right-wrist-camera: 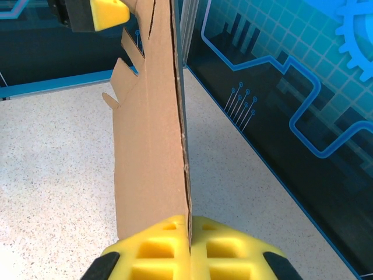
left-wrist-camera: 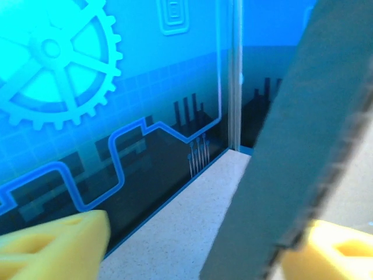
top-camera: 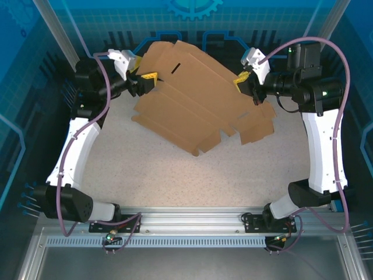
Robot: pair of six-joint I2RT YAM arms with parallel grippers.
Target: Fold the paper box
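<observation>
We're clamping the brown corrugated cardboard box (top-camera: 198,99) in the right gripper (right-wrist-camera: 189,248); left gripper (top-camera: 147,79) is straddling its left edge, wide. Seat deeper before pinching.

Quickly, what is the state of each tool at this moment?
Left tool: open, straddling the edge of the paper box, not clamped.
Right tool: closed, holding the paper box by its edge.

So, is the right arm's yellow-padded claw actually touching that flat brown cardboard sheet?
Touching. In the right wrist view the right gripper has both yellow pads pressed against the brown cardboard paper box, clamping its edge.
</observation>
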